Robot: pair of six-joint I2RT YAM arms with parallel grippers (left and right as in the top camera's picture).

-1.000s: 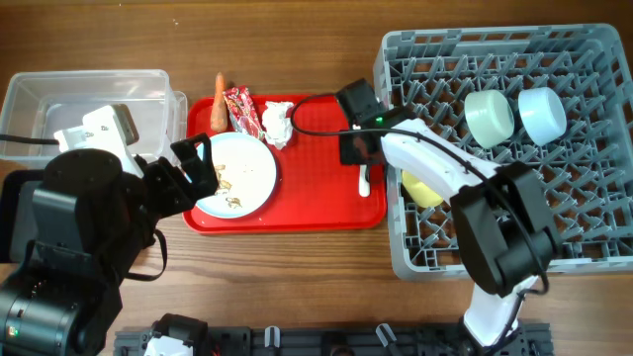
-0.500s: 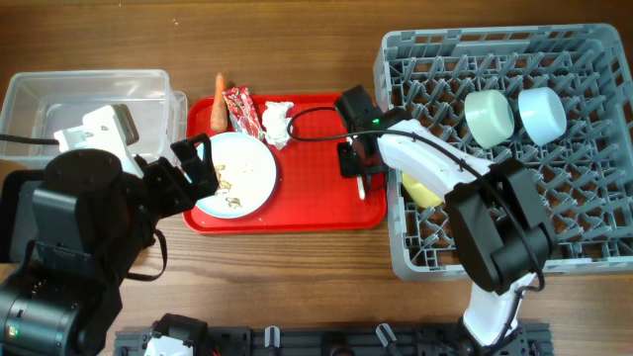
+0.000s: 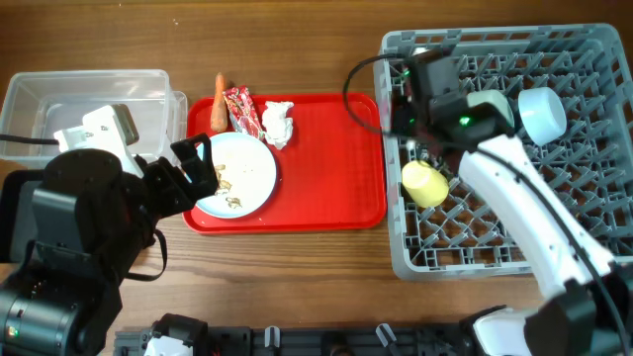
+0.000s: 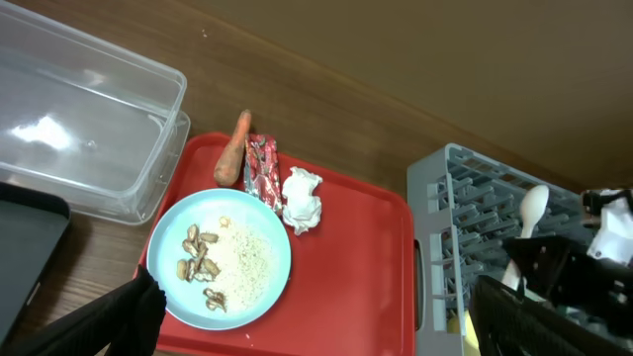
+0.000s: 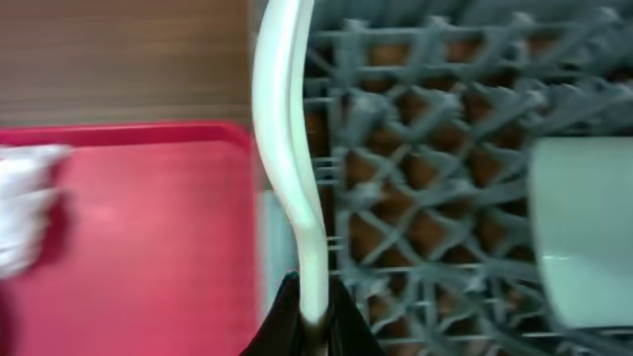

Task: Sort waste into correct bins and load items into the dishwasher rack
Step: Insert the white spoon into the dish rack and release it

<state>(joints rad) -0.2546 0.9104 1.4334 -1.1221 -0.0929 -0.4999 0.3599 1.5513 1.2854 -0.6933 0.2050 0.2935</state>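
My right gripper [image 3: 406, 99] is shut on the white spoon [image 5: 287, 148] and holds it over the left edge of the grey dishwasher rack [image 3: 584, 247]. The mint-green bowl [image 3: 492, 117], light blue bowl [image 3: 542, 114] and yellow cup [image 3: 423, 183] sit in the rack. The pale blue plate [image 3: 237, 173] with food scraps [image 3: 226, 183] lies on the red tray [image 3: 336, 178], with the carrot [image 3: 218, 102], red wrapper [image 3: 242, 109] and tissue [image 3: 277, 121] behind it. My left gripper [image 3: 193, 163] is open and empty at the plate's left edge.
The clear tub [image 3: 89, 99] stands at the far left, beside the red tray. The black tray [image 4: 25, 247] lies in front of the tub, mostly hidden under my left arm. The right arm's cable arcs over the red tray's right end.
My right gripper has lifted the white spoon off the red tray's right side and carried it right and back, over the rack's left edge. The left arm has not moved.
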